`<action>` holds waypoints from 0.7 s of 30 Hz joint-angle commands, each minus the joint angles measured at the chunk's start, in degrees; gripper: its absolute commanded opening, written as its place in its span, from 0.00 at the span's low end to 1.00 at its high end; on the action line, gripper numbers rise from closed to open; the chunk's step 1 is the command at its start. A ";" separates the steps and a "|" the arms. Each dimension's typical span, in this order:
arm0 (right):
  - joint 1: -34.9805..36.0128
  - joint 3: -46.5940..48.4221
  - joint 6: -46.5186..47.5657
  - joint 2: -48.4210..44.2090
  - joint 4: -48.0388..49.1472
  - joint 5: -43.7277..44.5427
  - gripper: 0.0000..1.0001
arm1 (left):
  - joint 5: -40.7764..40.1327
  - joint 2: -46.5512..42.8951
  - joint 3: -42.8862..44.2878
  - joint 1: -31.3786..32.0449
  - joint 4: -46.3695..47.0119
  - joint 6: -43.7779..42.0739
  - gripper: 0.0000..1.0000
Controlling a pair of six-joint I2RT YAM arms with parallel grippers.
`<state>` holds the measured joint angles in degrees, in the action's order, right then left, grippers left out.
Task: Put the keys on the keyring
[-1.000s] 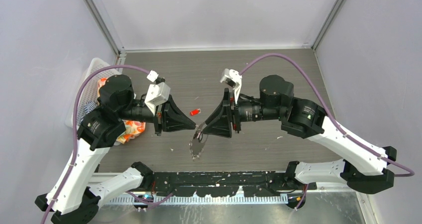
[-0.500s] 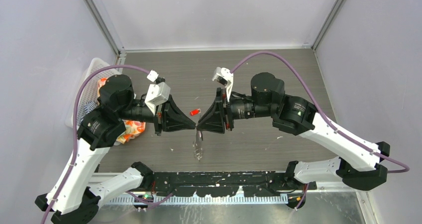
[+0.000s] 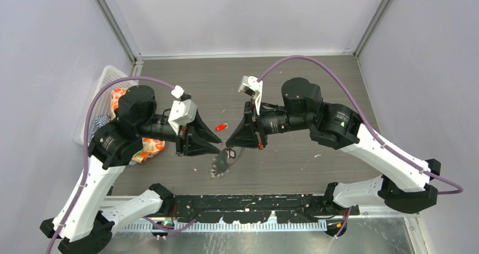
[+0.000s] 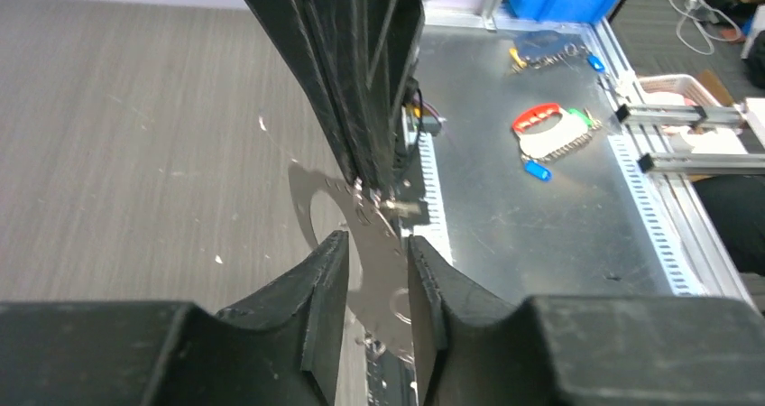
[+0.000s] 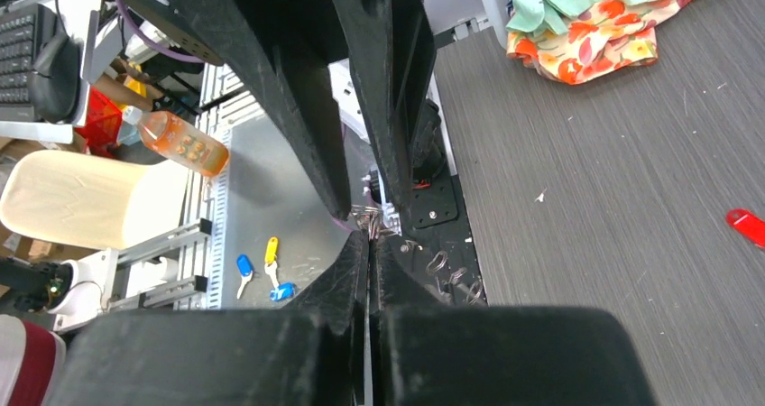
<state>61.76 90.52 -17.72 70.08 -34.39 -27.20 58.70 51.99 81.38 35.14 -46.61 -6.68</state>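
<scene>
The silver keyring (image 3: 223, 162) hangs above the table's near middle, between the two gripper tips. My right gripper (image 3: 230, 147) is shut on its upper edge; in the right wrist view the pads (image 5: 359, 271) press together on the thin metal (image 5: 372, 218). My left gripper (image 3: 218, 147) faces it from the left and stands open. In the left wrist view its fingers (image 4: 332, 271) straddle the keyring (image 4: 379, 266) with a gap on the left side. The red-headed key (image 3: 221, 127) lies on the table just behind both grippers, and also shows as the red key (image 5: 747, 227) at the right wrist view's edge.
A white basket (image 3: 104, 79) with colourful cloth (image 3: 148, 147) sits at the table's left edge, close to the left arm. Blue and yellow tagged keys (image 5: 262, 271) lie on the metal shelf below the near edge. Small wire rings (image 5: 442, 266) hang from the keyring in front of the black base plate.
The right gripper closed on the keyring while the left gripper opened from it. The ring swung from hanging edge-on to a flatter tilt. The left wrist dropped slightly.
</scene>
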 commanded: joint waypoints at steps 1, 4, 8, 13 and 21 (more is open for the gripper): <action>-0.03 8.45 3.11 2.92 -8.76 -0.72 0.01 | 3.01 2.44 4.28 0.08 -10.69 -8.13 0.34; 0.10 12.88 4.57 6.25 -14.23 -1.62 0.01 | 3.46 5.49 7.47 0.06 -15.80 -11.85 0.34; 0.74 17.20 6.37 9.31 -19.28 -1.26 0.01 | 3.20 7.22 9.50 0.09 -18.08 -14.45 0.33; 1.52 20.64 7.46 11.60 -22.38 -1.15 0.01 | 2.43 7.36 9.20 0.09 -18.91 -16.15 0.33; 2.30 24.04 8.03 14.15 -24.26 -0.92 0.01 | 3.45 6.10 6.85 0.10 -15.13 -13.41 0.27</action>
<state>63.42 110.96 -10.57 83.99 -59.05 -27.55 60.53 59.72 88.90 35.14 -64.36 -21.39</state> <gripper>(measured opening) 0.025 0.279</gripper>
